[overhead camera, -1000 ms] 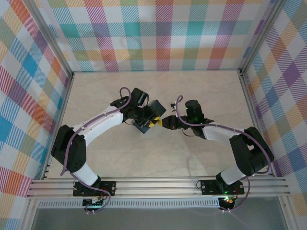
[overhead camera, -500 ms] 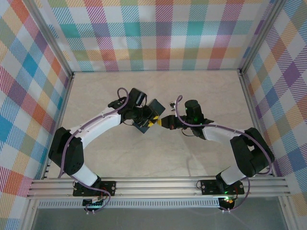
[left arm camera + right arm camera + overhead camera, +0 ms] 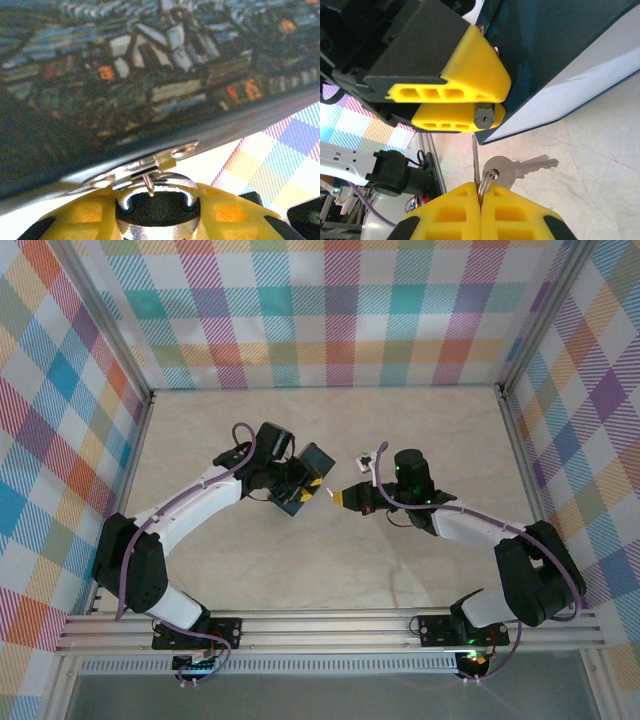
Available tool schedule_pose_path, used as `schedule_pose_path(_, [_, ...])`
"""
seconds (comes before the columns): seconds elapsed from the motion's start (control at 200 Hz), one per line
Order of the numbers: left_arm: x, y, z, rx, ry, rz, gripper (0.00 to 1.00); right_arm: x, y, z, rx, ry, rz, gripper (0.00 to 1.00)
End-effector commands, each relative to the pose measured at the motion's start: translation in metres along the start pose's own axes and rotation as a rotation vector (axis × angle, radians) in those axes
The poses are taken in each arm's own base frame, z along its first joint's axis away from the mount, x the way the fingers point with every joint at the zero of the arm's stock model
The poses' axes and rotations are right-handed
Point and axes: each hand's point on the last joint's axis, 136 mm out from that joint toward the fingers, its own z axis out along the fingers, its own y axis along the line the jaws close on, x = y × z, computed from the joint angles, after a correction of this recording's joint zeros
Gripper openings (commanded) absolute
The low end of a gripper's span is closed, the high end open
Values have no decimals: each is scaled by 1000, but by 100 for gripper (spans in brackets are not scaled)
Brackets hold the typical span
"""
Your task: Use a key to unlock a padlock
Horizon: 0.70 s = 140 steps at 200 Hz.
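The small padlock (image 3: 156,227) sits between my left gripper's yellow fingers (image 3: 230,212), its silvery shackle (image 3: 156,184) hooked through the hasp (image 3: 165,161) of the painted tin (image 3: 150,75). My left gripper (image 3: 156,207) is shut on it. In the right wrist view the padlock's keyhole end (image 3: 484,116) faces my right gripper (image 3: 480,192), which is shut on the thin key (image 3: 475,160). The key's blade points up at the keyhole with a small gap. A second key (image 3: 517,167) dangles from the ring. From above, the left gripper (image 3: 316,490) and the right gripper (image 3: 337,497) stand tip to tip.
The dark tin (image 3: 303,478) hangs tilted above the beige table (image 3: 330,570) from the left gripper. Checked walls (image 3: 330,310) close in the back and both sides. The metal rail (image 3: 330,625) runs along the near edge.
The left gripper and tin have shifted slightly left and the right gripper has drawn back, so a small gap has opened between key and padlock.
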Motion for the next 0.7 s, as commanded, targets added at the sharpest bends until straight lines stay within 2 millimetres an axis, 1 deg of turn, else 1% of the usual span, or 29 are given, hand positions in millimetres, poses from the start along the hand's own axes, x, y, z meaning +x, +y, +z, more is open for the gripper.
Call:
schedule_pose_path(0.0, [-2, -14, -13, 59, -22, 12, 9, 5, 11, -3, -53, 27, -46, 0])
schedule_pose_path(0.22, [-5, -18, -14, 68, -21, 14, 9, 13, 9, 5, -76, 89, -31, 0])
schedule_pose_path(0.315, [-4, -21, -14, 71, -10, 25, 9, 14, 12, 10, -85, 109, -43, 0])
schedule_pose_path(0.435, [-2, -20, -13, 67, -3, 31, 9, 8, 14, 17, -79, 111, -64, 0])
schedule_pose_path(0.515, [0, -19, -13, 63, 1, 33, 9, 2, 11, 20, -69, 97, -62, 0])
schedule_pose_path(0.695, [0, -17, -14, 61, 0, 33, 9, -3, 0, 27, -40, 94, -46, 0])
